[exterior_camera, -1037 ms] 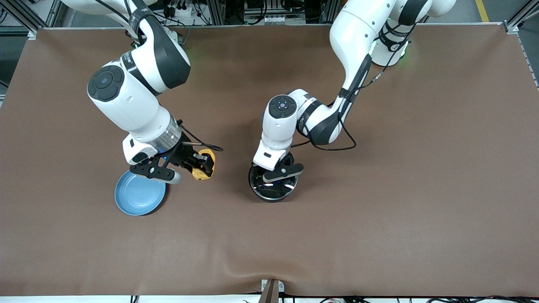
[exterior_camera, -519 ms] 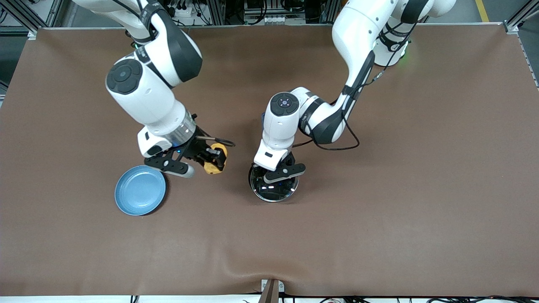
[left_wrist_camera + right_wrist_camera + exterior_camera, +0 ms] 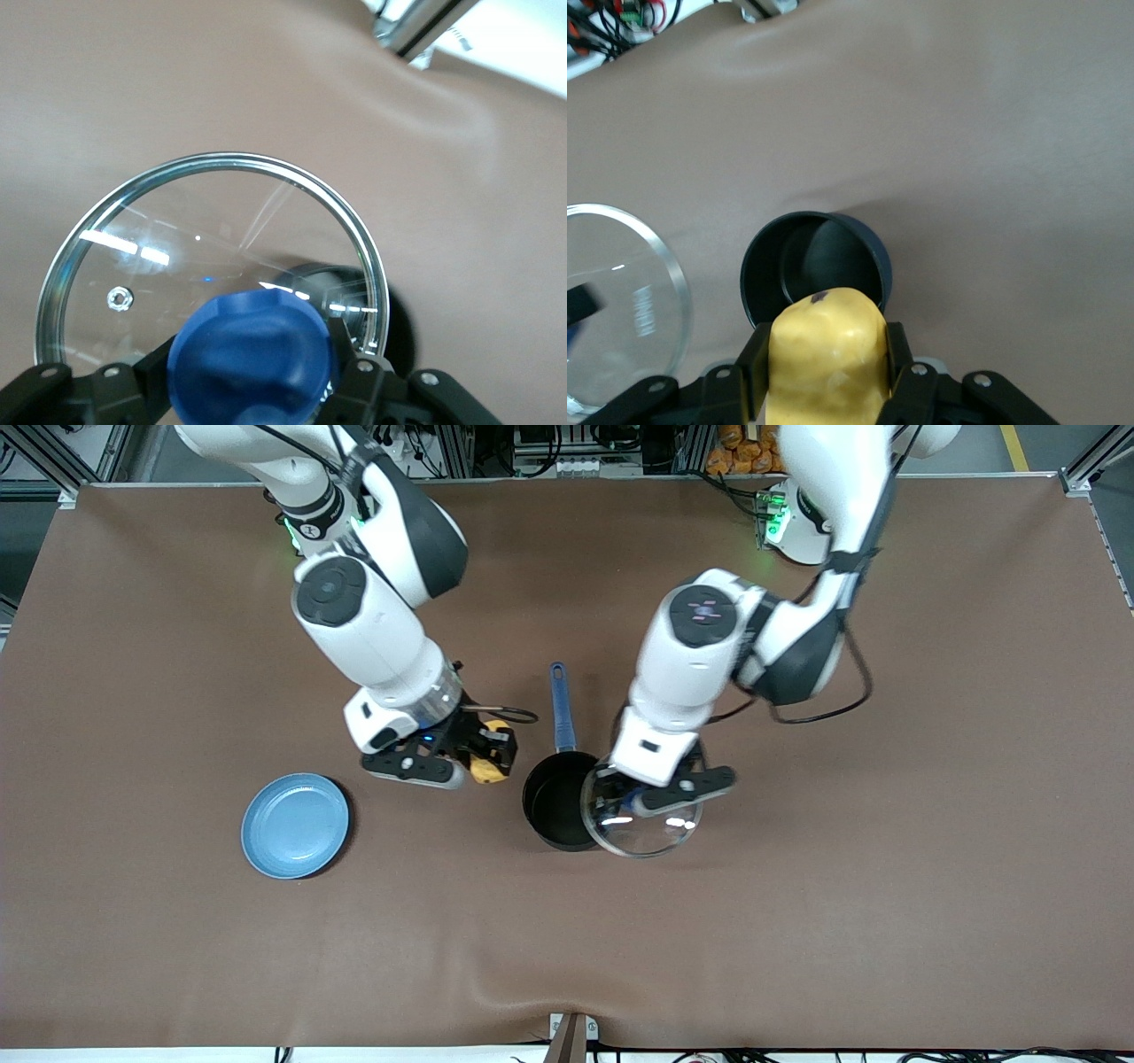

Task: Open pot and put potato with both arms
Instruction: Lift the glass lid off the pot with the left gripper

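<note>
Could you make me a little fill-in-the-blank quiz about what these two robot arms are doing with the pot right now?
1. The left gripper holds the glass lid by its blue ____.
2. The right gripper is shut on the yellow ____.
3. With the lid lifted aside, the black pot stands ____, its inside bare.
4. The light-blue ____ lies on the table toward the right arm's end, with nothing on it.

Missing words: knob; potato; open; plate
</note>
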